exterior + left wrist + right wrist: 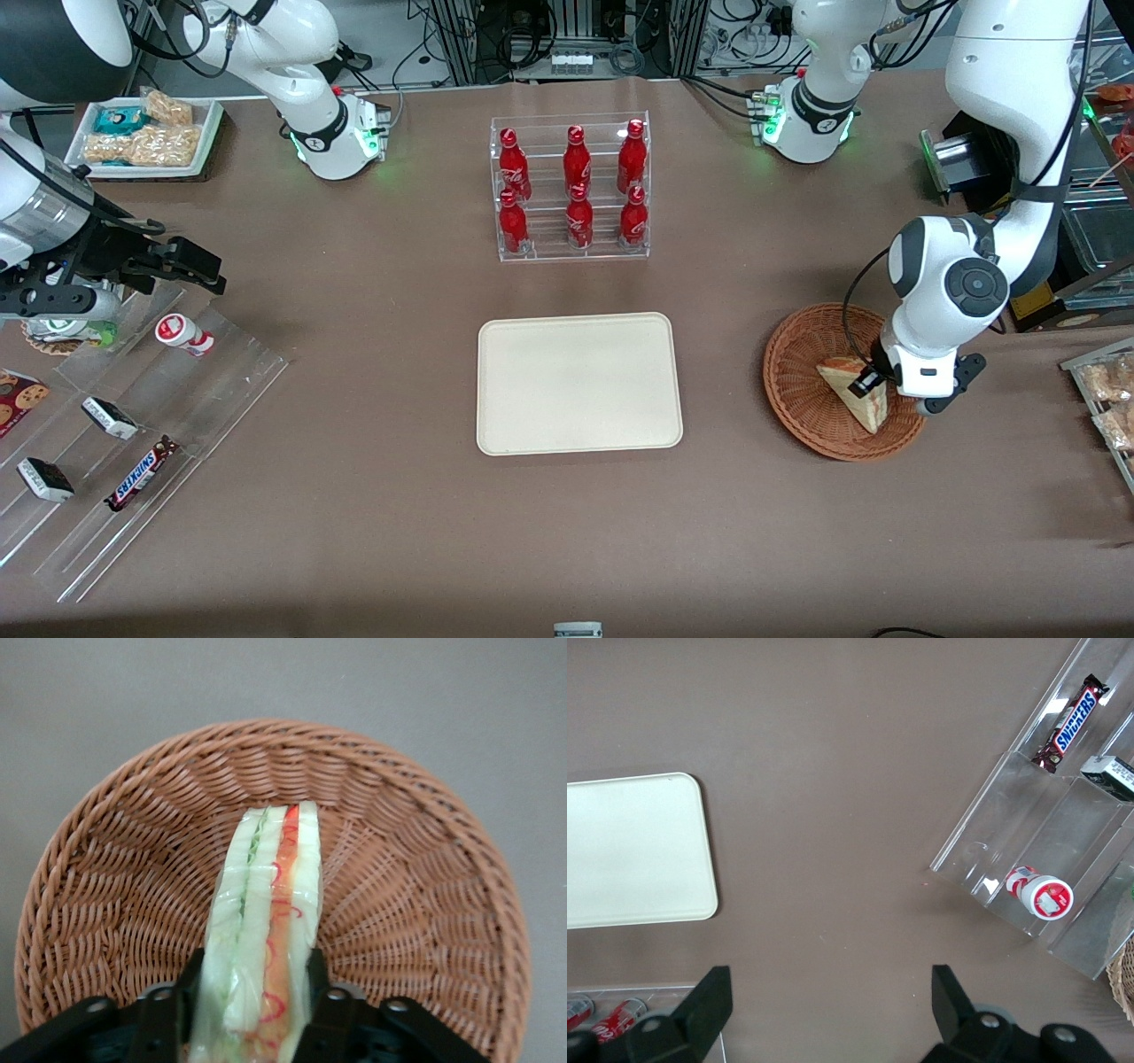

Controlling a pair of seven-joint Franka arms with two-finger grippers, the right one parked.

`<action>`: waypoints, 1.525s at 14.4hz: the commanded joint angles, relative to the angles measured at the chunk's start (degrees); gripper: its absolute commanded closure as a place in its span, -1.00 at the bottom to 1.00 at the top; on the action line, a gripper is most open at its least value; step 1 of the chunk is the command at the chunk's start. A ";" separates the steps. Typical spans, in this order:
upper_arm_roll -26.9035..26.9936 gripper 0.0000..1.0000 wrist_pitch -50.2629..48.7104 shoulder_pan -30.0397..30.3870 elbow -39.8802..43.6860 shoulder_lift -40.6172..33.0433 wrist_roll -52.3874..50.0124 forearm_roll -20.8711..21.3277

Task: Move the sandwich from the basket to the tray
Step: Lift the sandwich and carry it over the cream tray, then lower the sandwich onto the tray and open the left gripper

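Note:
The sandwich (866, 406), a pale wedge with green and red-orange filling (266, 895), lies in the round reddish-brown wicker basket (797, 390) toward the working arm's end of the table. My gripper (873, 383) is over the basket (399, 895). In the left wrist view the gripper (255, 970) is shut on the sandwich, one black finger (319, 979) pressed against each bread face. The cream rectangular tray (578, 383) sits at the table's middle, beside the basket, with nothing on it.
A clear rack of red bottles (571, 190) stands farther from the front camera than the tray. Clear stepped racks with snack bars (133, 461) lie toward the parked arm's end. A small white tray of snacks (146, 133) and packaged snacks (1107, 390) sit at the table's ends.

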 commanded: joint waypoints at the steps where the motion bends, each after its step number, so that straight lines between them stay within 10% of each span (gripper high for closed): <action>1: -1.99 1.00 -9.30 -0.34 6.50 -0.57 -0.68 0.10; 7: -13.51 1.00 -13.13 -3.13 15.29 3.72 -0.50 0.98; 15: -13.07 1.00 -13.65 -24.23 36.22 20.34 -6.22 10.99; 22: -13.07 1.00 -13.65 -31.53 43.53 27.91 -7.01 11.00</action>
